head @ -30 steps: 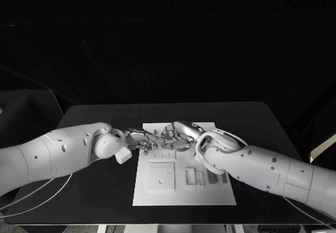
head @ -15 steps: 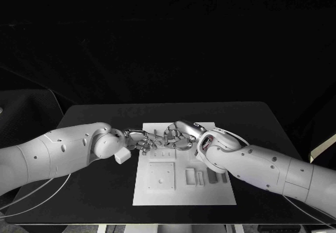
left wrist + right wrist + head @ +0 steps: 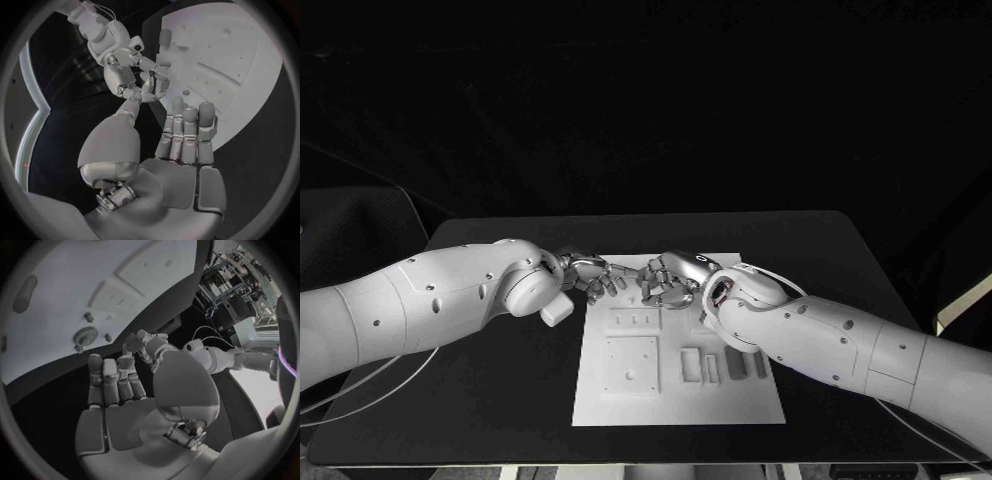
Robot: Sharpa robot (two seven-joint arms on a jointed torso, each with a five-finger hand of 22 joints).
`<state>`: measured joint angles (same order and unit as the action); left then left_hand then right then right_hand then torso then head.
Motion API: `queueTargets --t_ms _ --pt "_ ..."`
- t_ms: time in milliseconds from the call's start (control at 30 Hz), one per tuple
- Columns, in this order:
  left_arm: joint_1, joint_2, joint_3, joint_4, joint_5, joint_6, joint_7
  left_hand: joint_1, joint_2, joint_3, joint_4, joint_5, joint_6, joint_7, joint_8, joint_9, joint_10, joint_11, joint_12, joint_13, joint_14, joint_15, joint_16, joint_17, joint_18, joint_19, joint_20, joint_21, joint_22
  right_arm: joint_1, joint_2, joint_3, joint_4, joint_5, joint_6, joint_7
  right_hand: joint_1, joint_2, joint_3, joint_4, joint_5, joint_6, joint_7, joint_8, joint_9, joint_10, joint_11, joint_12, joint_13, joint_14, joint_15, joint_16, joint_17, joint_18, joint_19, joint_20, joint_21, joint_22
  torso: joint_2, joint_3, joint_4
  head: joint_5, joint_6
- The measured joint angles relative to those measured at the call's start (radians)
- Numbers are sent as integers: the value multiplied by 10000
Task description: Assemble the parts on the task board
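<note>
both hands are still together over the far end of the task board [image 3: 678,395]. our left hand [image 3: 593,276] still reaches to the right hand [image 3: 672,279], with a finger up against it, so there is no gap between them. in the left wrist view our left hand [image 3: 187,135] has its fingers straight and side by side with nothing in them, so we call it open and empty. the right wrist view shows our right hand [image 3: 112,385] holding a small dark part at its fingertips.

beyond the right hand's fingertips a small gear [image 3: 84,336] lies on the board, with little pegs [image 3: 89,316] just beside it. nearer our arms the board carries a square plate [image 3: 632,364] and a few bars [image 3: 692,364].

we judge that the two hands are still at work on the part held in the right hand. which part it is, we cannot tell.
</note>
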<state>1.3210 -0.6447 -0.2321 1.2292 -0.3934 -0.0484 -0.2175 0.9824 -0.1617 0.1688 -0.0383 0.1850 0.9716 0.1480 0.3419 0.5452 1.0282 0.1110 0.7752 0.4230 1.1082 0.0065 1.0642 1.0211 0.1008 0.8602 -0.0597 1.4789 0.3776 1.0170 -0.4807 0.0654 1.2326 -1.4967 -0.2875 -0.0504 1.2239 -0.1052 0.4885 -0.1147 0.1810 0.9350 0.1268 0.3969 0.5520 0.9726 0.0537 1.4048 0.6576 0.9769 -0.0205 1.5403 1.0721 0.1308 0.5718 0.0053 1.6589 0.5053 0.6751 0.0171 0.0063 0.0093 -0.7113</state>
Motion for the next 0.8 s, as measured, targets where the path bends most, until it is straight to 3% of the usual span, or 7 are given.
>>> queueTargets --t_ms 200,367,533,800 --pt "230 331 -24 63 -905 -382 -778 -221 -147 -135 135 0 170 -12 78 26 54 -53 100 38 105 -31 0 8 0 71 -28 0 0 7 170 0 -205 -124 158 -201 0 -1 -1 0 0 2 -2 1 0 0 0 0 0 0 1 0 0 0 0 0 0 0 1 6 0 8 19" --pt "272 608 -49 59 -1618 -545 -1385 -283 -210 -143 236 52 451 -78 177 59 55 -54 100 39 123 -49 0 8 -1 121 -45 0 -20 26 264 0 -246 -197 284 -365 -40 -42 -2 -1 0 4 -2 1 1 0 1 0 -8 1 2 0 1 0 0 0 0 0 5 6 -7 -5 29" --pt "296 799 -49 74 -2310 -664 -1853 9 -23 -42 153 174 557 -87 195 61 22 -22 148 38 123 -50 0 7 -4 158 -82 -1 -34 36 331 0 -253 -241 348 -496 -40 -42 -2 -1 0 11 4 1 1 0 1 0 -8 1 3 0 1 0 0 0 0 0 7 8 -7 -37 15" --pt "300 929 -52 129 -3252 -727 -2372 86 -27 -23 134 232 662 -87 194 60 8 -19 216 53 157 -83 0 6 -5 160 -79 -1 -33 40 294 2 -193 -273 366 -688 -40 -43 -4 -3 0 47 2 -4 0 1 1 0 -8 2 4 0 1 0 0 0 0 0 11 8 -12 -84 -11"
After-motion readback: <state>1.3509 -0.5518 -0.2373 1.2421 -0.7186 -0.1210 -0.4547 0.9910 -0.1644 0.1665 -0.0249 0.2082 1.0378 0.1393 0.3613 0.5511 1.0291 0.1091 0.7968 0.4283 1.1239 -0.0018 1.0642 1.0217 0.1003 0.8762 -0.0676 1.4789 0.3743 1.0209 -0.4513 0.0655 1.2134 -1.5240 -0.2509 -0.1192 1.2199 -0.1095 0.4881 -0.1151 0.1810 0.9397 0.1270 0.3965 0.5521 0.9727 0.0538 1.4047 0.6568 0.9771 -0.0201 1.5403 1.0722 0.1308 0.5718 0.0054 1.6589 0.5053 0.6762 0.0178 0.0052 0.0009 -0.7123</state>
